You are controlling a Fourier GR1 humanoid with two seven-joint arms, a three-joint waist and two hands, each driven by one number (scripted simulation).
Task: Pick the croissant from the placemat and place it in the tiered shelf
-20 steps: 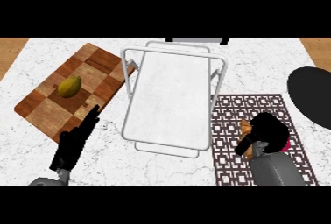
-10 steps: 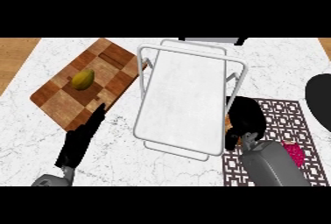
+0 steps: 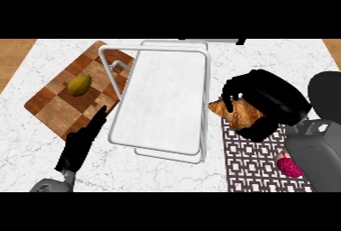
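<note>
My right hand [image 3: 269, 101] is curled round the golden-brown croissant [image 3: 236, 113], holding it above the left edge of the dark patterned placemat [image 3: 256, 158], just right of the tiered shelf [image 3: 163, 97]. The shelf is a white wire frame with a white top panel, standing in the middle of the counter. Most of the croissant shows, its left end sticking out past the fingers. My left hand [image 3: 81, 144] rests open at the lower left, fingers straight and pointing up toward the shelf's left side.
A checkered wooden cutting board [image 3: 60, 108] at the left carries a yellow-green fruit [image 3: 79, 85]. A pink-red object [image 3: 290, 165] lies on the placemat near my right forearm. A dark round item [image 3: 326, 90] sits at the right edge.
My right hand has closed on the croissant, lifted it off the placemat and carried it left toward the shelf. The view has shifted. The left hand stays where it was.
</note>
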